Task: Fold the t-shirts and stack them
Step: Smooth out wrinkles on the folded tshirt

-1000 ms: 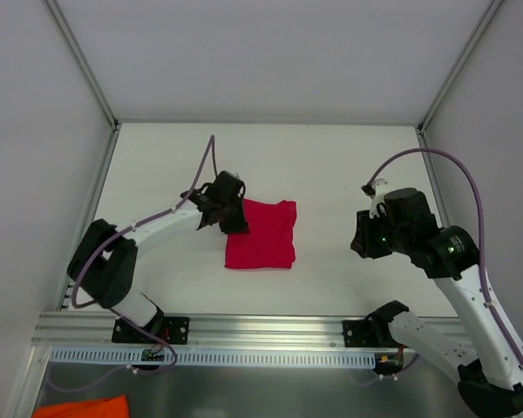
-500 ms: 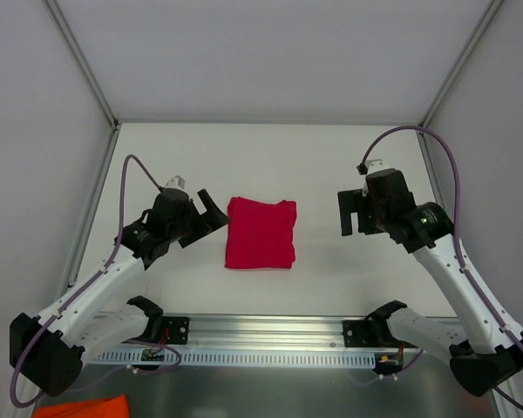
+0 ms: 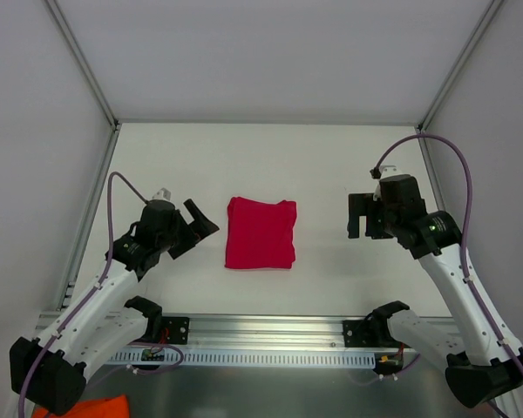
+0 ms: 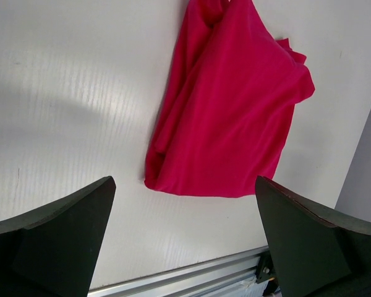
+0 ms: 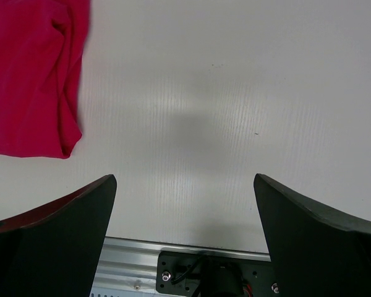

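Arms [image 3: 113, 274] [image 3: 458, 261] backed off t-shirt [image 3: 260, 233]; jaws wide, empty; orange cloth [image 3: 83, 407] below rail [image 3: 261, 355].

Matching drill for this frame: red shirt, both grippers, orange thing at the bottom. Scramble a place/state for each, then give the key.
Things:
1. red t-shirt
2. left gripper
3. right gripper
4. orange item

Places/states:
A. open, over bare table to the right of the shirt
B. bottom-left corner of the top view, off the table
C. folded, lying flat mid-table
D. open, to the left of the shirt, not touching it

Pairs: 1-C, 2-D, 3-A, 4-B
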{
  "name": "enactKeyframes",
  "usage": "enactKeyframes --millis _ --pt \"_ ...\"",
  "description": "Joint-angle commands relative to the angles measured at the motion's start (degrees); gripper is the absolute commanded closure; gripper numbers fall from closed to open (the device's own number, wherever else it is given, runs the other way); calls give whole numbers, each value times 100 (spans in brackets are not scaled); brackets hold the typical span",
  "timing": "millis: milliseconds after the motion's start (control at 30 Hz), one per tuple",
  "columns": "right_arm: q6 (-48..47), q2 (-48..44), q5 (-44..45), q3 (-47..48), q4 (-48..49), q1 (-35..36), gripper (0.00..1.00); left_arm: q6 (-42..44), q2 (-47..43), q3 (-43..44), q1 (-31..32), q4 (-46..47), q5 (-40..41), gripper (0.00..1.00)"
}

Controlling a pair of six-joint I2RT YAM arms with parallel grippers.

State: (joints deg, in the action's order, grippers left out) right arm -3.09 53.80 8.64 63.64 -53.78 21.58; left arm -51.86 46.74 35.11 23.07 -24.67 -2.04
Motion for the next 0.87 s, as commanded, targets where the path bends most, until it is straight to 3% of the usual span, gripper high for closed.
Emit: enactKeyframes --millis 0,267,833 --pt "98 -151 -152 -1 113 -110 0 70 -86 -4 -223 155 -339 1" --pt "256 -133 -170 166 61 -146 0 211 -16 -31 -803 304 -938 1" --pt "520 -46 -337 369 166 -154 0 422 160 145 -1147 296 -1246 1"
